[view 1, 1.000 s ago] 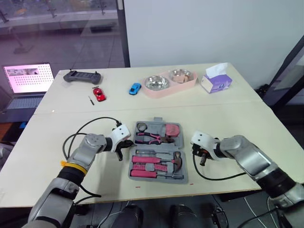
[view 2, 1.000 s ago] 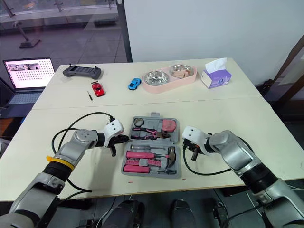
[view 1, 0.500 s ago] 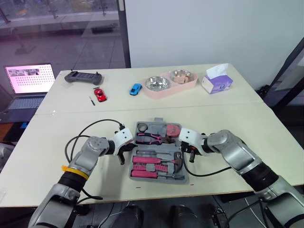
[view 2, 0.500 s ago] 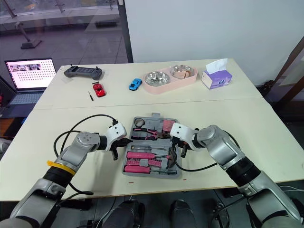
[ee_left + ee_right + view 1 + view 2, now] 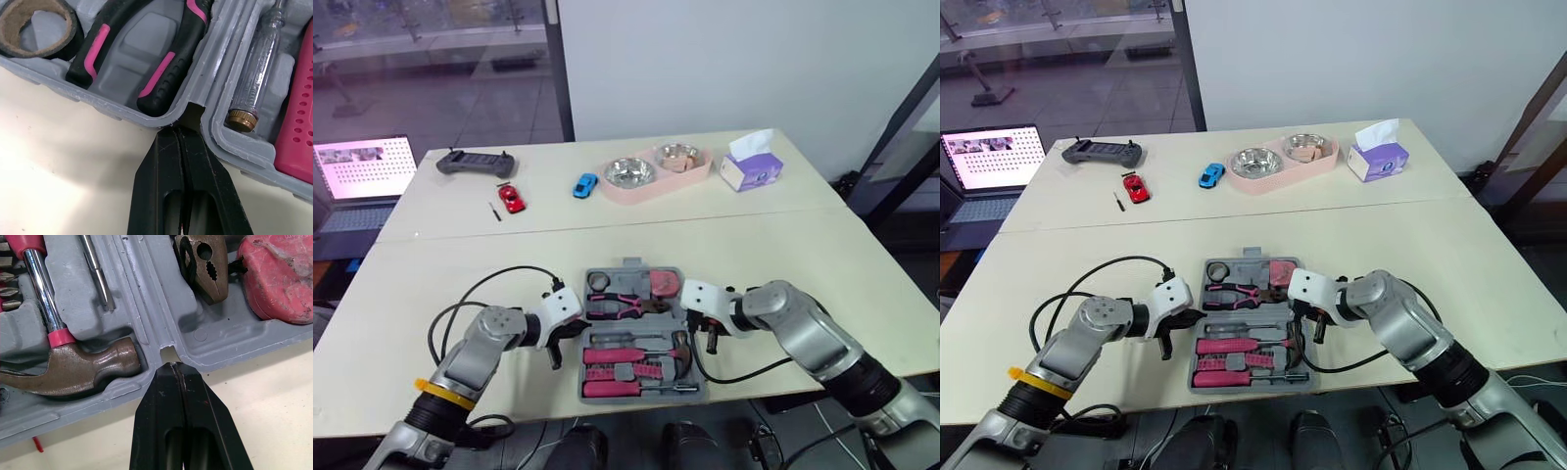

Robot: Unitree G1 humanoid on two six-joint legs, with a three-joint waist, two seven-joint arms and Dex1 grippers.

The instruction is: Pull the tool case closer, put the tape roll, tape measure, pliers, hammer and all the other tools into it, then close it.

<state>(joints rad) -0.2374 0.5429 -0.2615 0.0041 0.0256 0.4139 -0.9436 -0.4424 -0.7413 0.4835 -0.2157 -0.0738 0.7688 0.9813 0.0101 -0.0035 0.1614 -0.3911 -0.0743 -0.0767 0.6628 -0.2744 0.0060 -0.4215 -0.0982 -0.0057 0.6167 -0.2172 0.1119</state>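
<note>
Tool case (image 5: 628, 265): lies open and flat on the table (image 5: 803, 245), near its front edge, directly between your two grippers.

Left gripper (image 5: 181, 134): fingers pressed together, holding nothing. The tip sits at the notch in the case's left edge, where the two halves meet.

Right gripper (image 5: 172, 369): fingers likewise pressed together, nothing pinched. The tip is at the matching notch on the case's right edge.

Contents, as you can check from the wrist views:
- Hammer (image 5: 73, 367): seated in the near half, head at the right end, just beside your right gripper.
- Pliers (image 5: 142, 54): in the far half, black and pink handles towards your left gripper.
- Tape measure (image 5: 276, 276): pink, in the far half's right pocket, just beside the pliers' nose.
- Tape roll (image 5: 34, 19): in the far half's left pocket, beside the pliers' handles.
- Clear-handled screwdriver (image 5: 257, 73): lies in its slot in the near half.
</note>
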